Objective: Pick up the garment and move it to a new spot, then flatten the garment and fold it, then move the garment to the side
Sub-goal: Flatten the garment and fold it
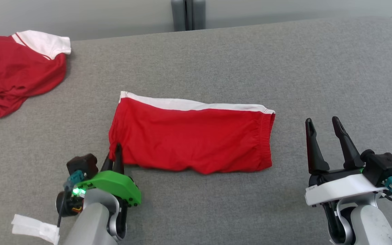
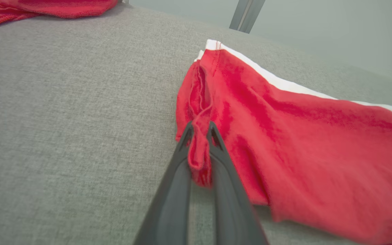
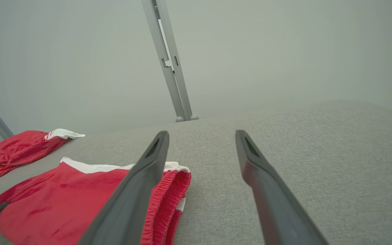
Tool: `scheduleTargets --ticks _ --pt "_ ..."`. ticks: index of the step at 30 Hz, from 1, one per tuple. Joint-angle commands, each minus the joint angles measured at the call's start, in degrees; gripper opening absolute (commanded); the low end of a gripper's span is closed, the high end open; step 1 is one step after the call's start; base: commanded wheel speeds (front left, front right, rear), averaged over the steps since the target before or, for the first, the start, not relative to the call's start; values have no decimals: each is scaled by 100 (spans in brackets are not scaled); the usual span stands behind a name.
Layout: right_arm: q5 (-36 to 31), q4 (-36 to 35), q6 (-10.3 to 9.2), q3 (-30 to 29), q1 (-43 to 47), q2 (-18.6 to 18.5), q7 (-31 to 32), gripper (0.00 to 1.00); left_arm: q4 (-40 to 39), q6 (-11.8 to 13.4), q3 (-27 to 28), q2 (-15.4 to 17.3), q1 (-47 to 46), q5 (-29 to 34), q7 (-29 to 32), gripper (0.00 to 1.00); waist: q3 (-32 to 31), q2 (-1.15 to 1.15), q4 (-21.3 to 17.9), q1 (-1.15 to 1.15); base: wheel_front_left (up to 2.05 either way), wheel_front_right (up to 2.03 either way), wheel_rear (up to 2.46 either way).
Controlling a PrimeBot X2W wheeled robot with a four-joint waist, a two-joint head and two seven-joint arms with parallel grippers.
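Note:
The garment (image 1: 189, 136) is a pair of red shorts with a white stripe, folded flat in the middle of the grey surface. My left gripper (image 1: 117, 149) is shut on the garment's near left corner; in the left wrist view a bunch of red cloth (image 2: 199, 160) is pinched between its dark fingers (image 2: 175, 177). My right gripper (image 1: 323, 123) stands open to the right of the garment, apart from the elastic waistband (image 3: 168, 194), with nothing between its fingers (image 3: 148, 170).
A second red and white garment (image 1: 15, 69) lies crumpled at the far left of the grey padded surface (image 1: 284, 61). A grey upright post (image 1: 188, 14) stands beyond the back edge. A white tag (image 1: 34, 227) hangs by my left forearm.

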Motion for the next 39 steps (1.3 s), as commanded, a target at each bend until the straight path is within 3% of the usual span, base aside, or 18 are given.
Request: scheduleTargets --ticks 1,13,14,16,28,34,39 --pt "-21 -30 0 8 78 -12 41 100 -200 106 -52 6 250 -43 -29 0 -175 0 186 0 0 0 0" --pt "-35 -67 0 64 109 -13 165 100 -1579 918 -513 2 1345 -230 285 0 -275 0 266 0 0 0 0" --pt "-35 -59 0 67 110 -13 166 100 -1651 972 -519 2 1374 -207 262 12 -282 0 256 0 0 0 0" --pt "-30 -41 0 68 118 -12 174 100 -1778 1045 -525 21 1416 -148 206 100 -298 0 235 0 0 0 0" --pt "-138 196 0 -96 169 -12 502 100 -3367 765 -234 298 1658 802 -48 100 -410 0 295 0 0 0 0" --pt "-327 359 0 -81 -64 -58 1276 100 -3703 594 -97 260 1777 1116 -44 100 -394 0 511 0 0 0 0" --pt "-90 553 0 -78 -370 -255 2131 100 -3734 530 9 181 1831 1196 -44 100 -355 0 785 0 0 0 0"
